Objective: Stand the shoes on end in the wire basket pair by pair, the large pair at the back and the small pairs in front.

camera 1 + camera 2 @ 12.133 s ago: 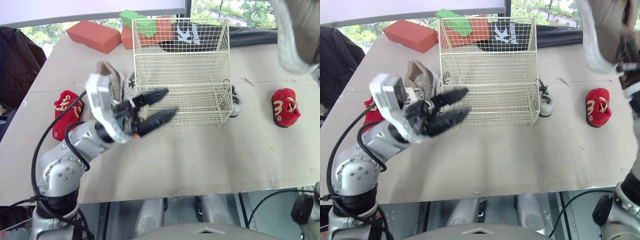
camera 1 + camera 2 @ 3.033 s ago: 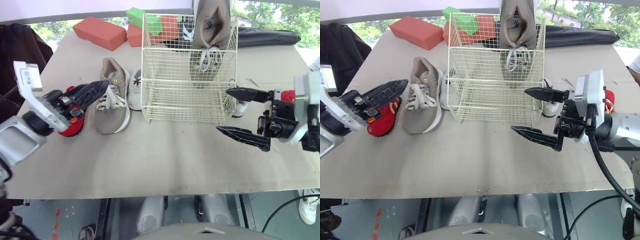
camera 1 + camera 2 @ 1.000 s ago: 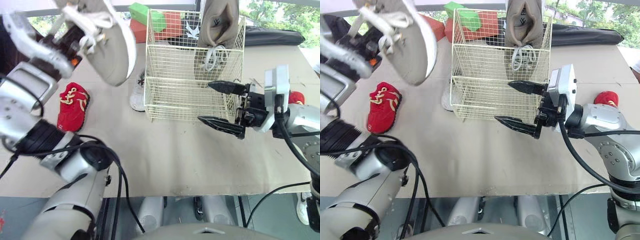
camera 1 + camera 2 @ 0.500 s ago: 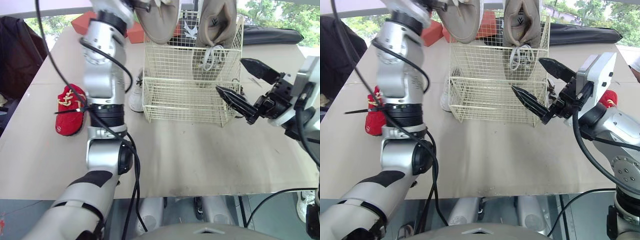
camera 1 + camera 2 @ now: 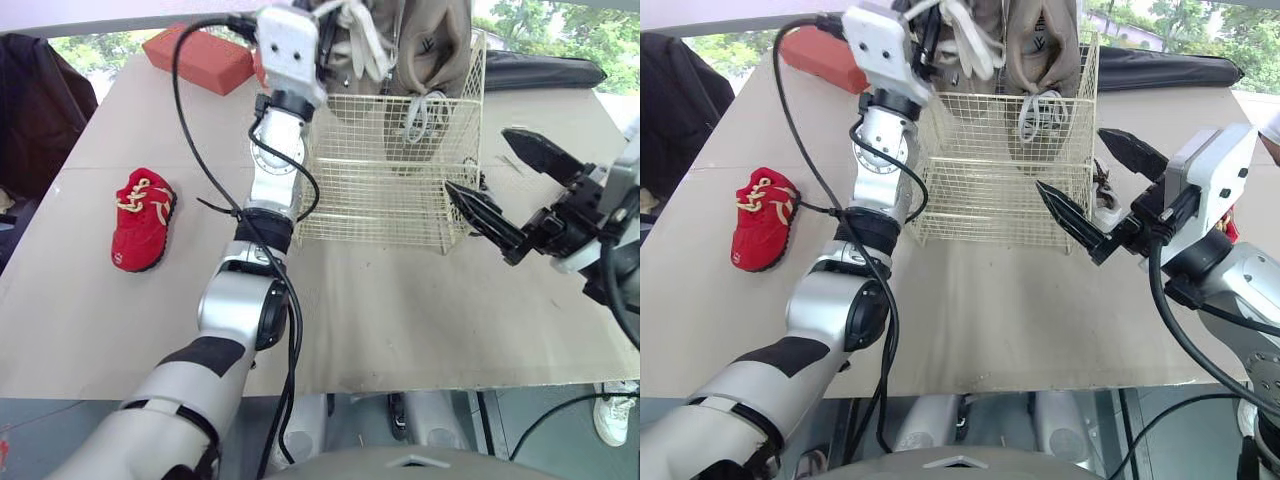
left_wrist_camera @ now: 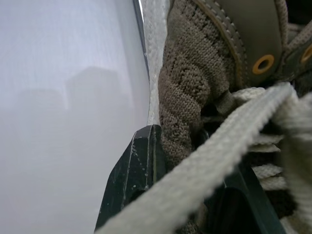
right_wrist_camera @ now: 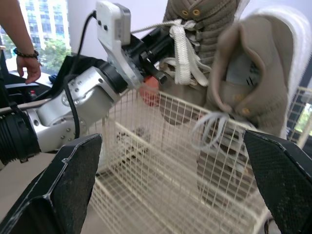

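Left claw (image 7: pixel 167 57) with shoe (image 7: pixel 197 46) high over basket (image 5: pixel 370 190)

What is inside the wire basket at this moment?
One large grey-brown shoe stands on end at the back right of the wire basket. The left gripper holds its partner at the back left; the left arm covers how deep it sits.

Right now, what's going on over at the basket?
The left gripper is shut on a tan shoe, holding it over the back of the wire basket, beside the other tan shoe standing on end inside. The right gripper hovers open by the basket's right front. A red shoe lies on the table.
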